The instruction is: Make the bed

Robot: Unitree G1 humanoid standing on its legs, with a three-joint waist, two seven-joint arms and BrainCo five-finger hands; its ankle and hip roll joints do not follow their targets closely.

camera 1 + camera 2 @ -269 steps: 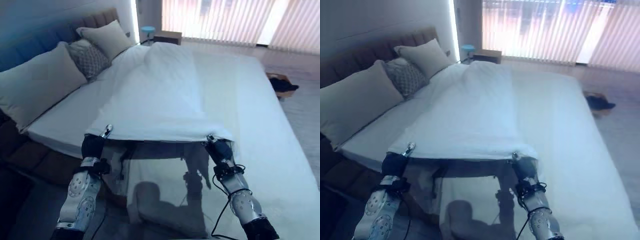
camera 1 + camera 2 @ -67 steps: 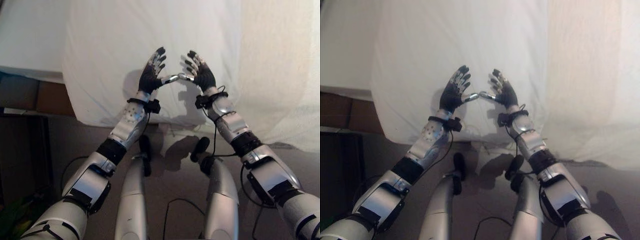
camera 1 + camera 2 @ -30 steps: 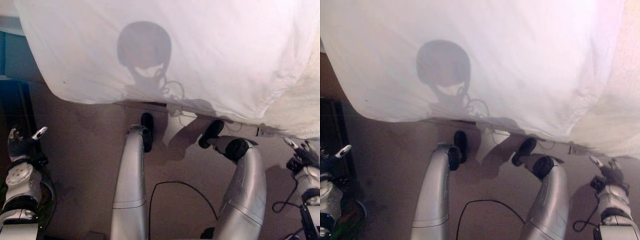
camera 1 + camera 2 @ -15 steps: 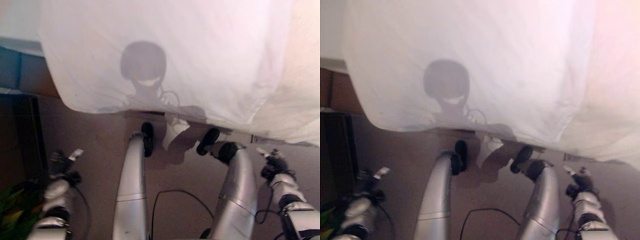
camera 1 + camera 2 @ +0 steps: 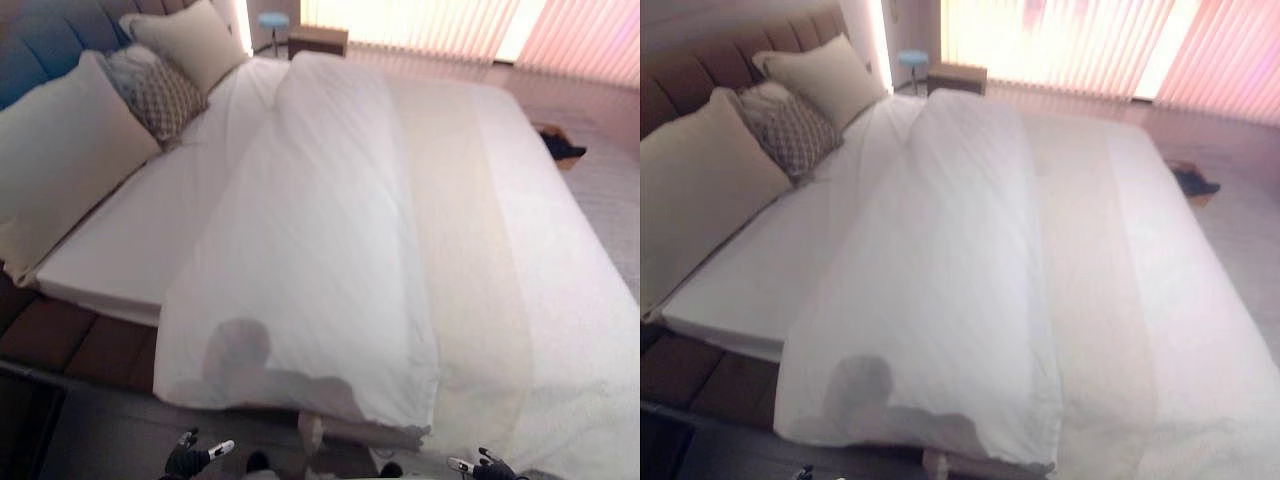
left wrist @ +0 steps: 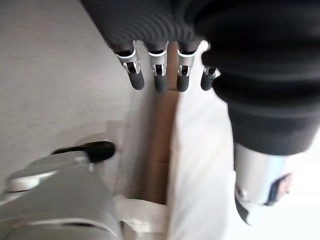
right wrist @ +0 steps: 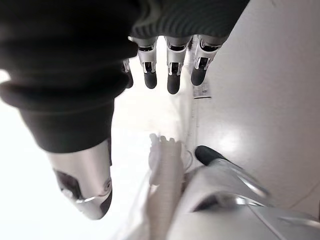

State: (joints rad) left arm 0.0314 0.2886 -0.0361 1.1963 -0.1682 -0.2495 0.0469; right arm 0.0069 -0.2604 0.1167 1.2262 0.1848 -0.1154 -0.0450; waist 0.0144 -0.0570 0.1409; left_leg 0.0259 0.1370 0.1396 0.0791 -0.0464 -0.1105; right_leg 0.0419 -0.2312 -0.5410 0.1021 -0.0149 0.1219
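We see the white duvet (image 5: 310,260) spread over the bed (image 5: 560,300) ahead of our left robot hand (image 5: 190,460) and right robot hand (image 5: 490,468), both relaxed, empty.

The bed (image 5: 560,290) takes most of the frame, with its headboard (image 5: 680,95) at the upper left. Three pillows (image 5: 60,160) lie in a row before the headboard. The duvet (image 5: 320,260) lies along the middle of the bed, from top centre to the bottom edge (it hangs over the near edge). A nightstand (image 5: 318,40) stands behind the bed at top centre. The left hand (image 5: 190,458) is at bottom left, the right hand (image 5: 490,468) at bottom right, both below the duvet edge.
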